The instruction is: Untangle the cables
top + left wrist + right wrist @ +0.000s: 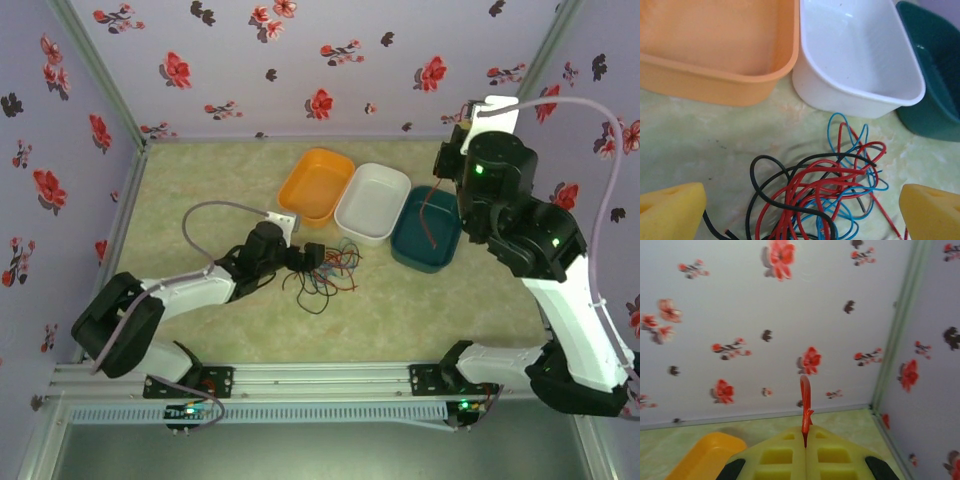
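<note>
The cables (328, 274) lie in a tangle of red, black and blue loops on the table in front of the trays. My left gripper (312, 258) sits low at the tangle's left edge. In the left wrist view it (800, 220) is open wide, its yellow fingertips (671, 212) on either side of the cables (825, 192) and touching nothing. My right gripper (452, 160) is raised above the teal tray (447, 254). It (805, 432) is shut on a red cable (805, 392), whose end sticks up between the pads. That red cable (430, 222) hangs down into the teal tray.
Three trays stand in a row behind the tangle: orange (312, 163), white (352, 218) and the teal one. The floral walls close in the table on three sides, and the right arm stands near the back right corner.
</note>
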You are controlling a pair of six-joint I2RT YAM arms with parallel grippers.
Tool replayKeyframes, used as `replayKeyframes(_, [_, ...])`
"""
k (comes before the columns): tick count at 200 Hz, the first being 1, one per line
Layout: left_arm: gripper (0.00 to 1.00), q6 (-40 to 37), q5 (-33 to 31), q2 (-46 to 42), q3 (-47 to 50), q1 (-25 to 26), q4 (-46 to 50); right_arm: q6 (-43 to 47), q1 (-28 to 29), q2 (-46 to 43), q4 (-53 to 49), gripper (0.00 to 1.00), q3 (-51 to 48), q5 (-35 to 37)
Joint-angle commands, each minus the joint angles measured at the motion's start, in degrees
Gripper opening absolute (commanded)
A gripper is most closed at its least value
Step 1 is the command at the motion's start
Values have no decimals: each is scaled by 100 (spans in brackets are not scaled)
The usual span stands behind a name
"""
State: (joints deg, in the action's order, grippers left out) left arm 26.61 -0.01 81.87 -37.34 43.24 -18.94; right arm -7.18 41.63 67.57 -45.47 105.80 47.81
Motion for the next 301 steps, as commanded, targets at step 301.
replayKeyframes(301, [100, -283, -790, -1034, -98, 9, 558, -1843, -2782, 1460, 1452, 0, -3662, -3355])
